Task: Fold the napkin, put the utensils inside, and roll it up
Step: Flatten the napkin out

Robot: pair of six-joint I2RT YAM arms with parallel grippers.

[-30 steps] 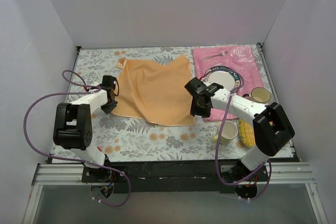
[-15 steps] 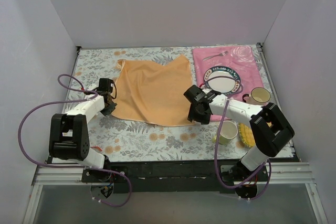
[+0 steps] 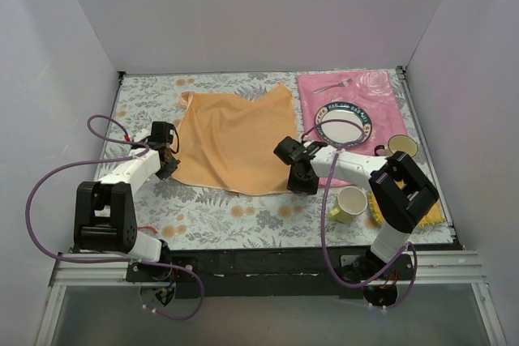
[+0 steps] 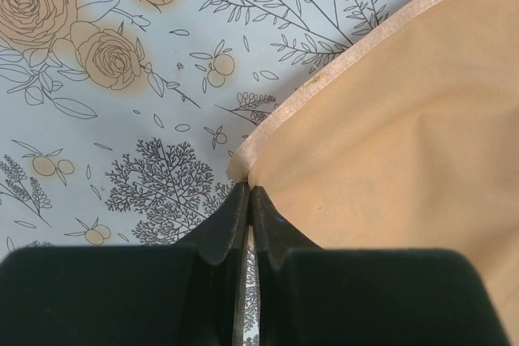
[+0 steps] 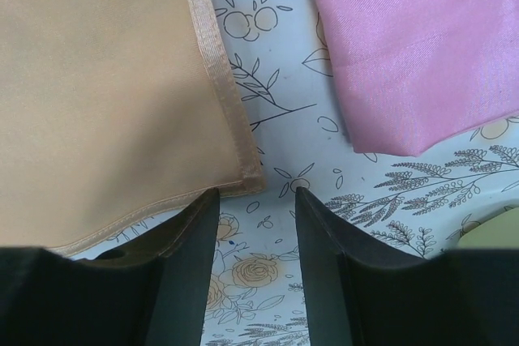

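Note:
The peach-orange napkin [image 3: 235,139] lies spread on the floral tablecloth, its far edge rumpled. My left gripper [image 3: 168,164] is at the napkin's near-left corner. In the left wrist view the left gripper [image 4: 247,192] is shut, with the hemmed corner of the napkin [image 4: 389,119] pinched at its tips. My right gripper [image 3: 300,180] is low at the near-right corner. In the right wrist view the right gripper [image 5: 255,200] is open, and the corner of the napkin [image 5: 105,87] lies just ahead of the left finger. A silver fork [image 3: 332,86] lies on the far part of the pink placemat [image 3: 381,91].
A dinner plate [image 3: 322,129] rests on the placemat, whose near corner [image 5: 422,54] is close to my right gripper. A pale green mug [image 3: 350,204] stands near the right arm and another mug [image 3: 403,147] by the right wall. A yellow mat [image 3: 438,215] peeks out behind the arm.
The left gripper has shut on the napkin's near-left corner. The right gripper has come down at the napkin's near-right corner.

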